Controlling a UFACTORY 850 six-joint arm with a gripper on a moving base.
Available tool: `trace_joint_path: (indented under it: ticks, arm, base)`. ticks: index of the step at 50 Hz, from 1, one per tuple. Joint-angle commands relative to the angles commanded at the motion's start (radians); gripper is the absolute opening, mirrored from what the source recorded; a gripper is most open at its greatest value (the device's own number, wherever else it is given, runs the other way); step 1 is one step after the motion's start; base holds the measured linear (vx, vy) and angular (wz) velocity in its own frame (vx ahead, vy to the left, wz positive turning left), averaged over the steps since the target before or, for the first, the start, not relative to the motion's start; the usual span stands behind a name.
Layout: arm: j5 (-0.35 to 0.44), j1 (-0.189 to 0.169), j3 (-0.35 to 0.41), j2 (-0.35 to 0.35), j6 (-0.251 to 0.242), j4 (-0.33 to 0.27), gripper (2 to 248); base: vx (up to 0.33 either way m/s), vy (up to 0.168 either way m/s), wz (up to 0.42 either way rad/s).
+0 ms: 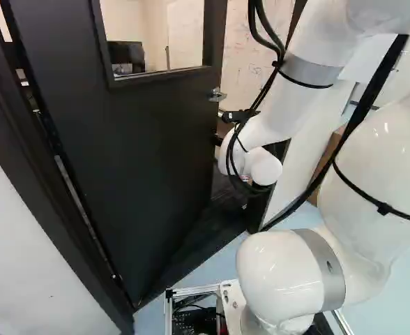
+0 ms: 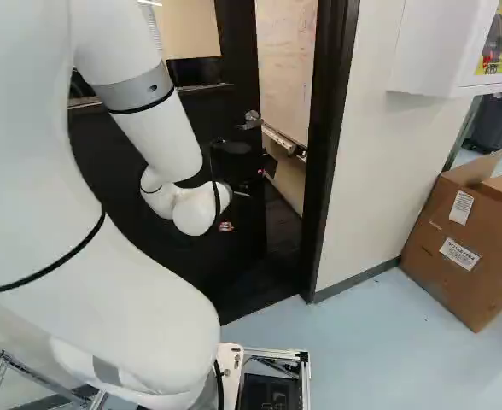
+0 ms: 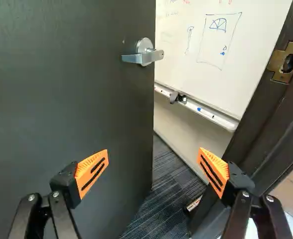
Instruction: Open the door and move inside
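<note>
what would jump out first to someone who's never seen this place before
Probably the bulky, glossy white robot arm, filling the left of the right base view. Next, the tall dark door standing partly open ahead of it, its silver lever handle beyond the open black gripper with orange pads. Then the brown cardboard box at the right of the right base view.

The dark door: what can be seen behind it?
Past the free edge of the door are a whiteboard with drawings, its ledge and dark carpet. Through the window, a dark object shows. The solid panel covers the rest.
</note>
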Motion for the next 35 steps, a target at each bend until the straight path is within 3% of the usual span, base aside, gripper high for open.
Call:
trace_joint_path:
  ticks: [35]
  arm:
    - [0.0,0.096,-0.111,-0.11,0.0,0.098,247]
  base:
    - [0.0,0.0,0.0]
